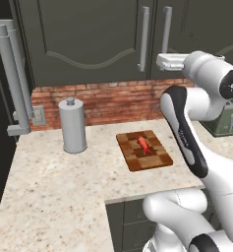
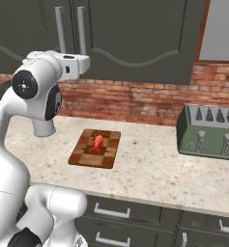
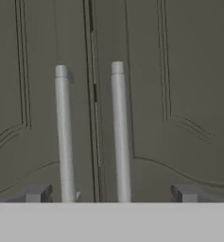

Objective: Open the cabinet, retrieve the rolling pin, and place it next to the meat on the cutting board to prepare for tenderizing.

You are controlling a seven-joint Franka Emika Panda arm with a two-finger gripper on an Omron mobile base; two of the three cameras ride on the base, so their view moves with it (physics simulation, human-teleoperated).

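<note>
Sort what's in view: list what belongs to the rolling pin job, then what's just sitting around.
Belongs to the job:
cabinet, doors shut, with its two bar handles
cutting board
meat, on the board
gripper, facing the handles

Just sitting around:
metal canister
toaster

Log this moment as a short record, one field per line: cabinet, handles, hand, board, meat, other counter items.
cabinet: both doors shut, above the brick backsplash
handles: two grey vertical bars side by side at the door seam
hand: faces the handles, fingers wide apart, holding nothing, touching neither bar
board: flat on the counter
meat: lying on the board, near its middle
other counter items: grey canister left of the board; green toaster to the right
</note>
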